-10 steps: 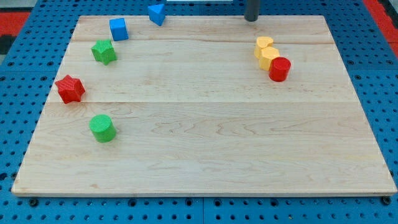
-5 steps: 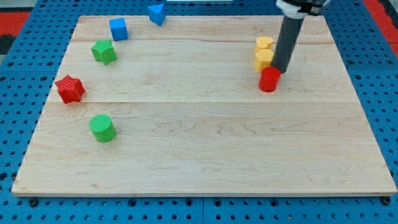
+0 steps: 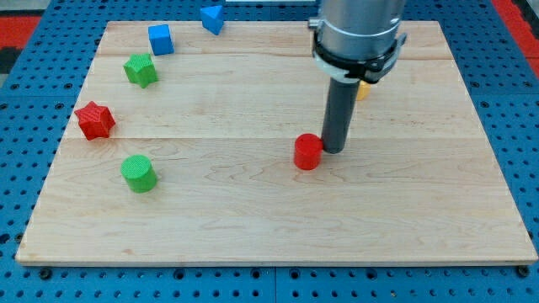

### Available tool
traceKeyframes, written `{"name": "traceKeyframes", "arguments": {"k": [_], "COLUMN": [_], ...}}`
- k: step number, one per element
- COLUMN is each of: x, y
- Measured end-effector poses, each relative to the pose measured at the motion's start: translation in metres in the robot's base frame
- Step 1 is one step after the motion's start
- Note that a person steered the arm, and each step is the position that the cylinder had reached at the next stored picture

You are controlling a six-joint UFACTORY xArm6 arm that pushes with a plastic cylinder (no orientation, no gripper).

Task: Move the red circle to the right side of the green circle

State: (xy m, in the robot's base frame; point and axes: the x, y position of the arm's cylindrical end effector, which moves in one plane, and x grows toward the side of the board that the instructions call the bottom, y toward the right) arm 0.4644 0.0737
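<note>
With no fingers to grip, our tip (image 3: 333,151) only touches the red circle's (image 3: 308,152) right side, so an off-centre push could slide it past the green circle (image 3: 138,172)

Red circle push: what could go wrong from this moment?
1. My tip sits on the view's right of the red circle, slightly toward the top; an off-centre push may let the round block slip past the rod.
2. The green circle lies far to the view's left; overshooting could knock it away.
3. The arm hides most of the yellow block, so any disturbance there cannot be judged.
</note>
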Motion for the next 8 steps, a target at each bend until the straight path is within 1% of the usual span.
{"name": "traceKeyframes", "arguments": {"k": [1, 2, 3, 4, 5, 6, 7, 8], "x": [0.000, 0.009, 0.010, 0.030, 0.010, -0.029, -0.050, -0.058], "y": [0.012, -0.003, -0.046, -0.086, -0.040, -0.050, -0.016, 0.080]}}
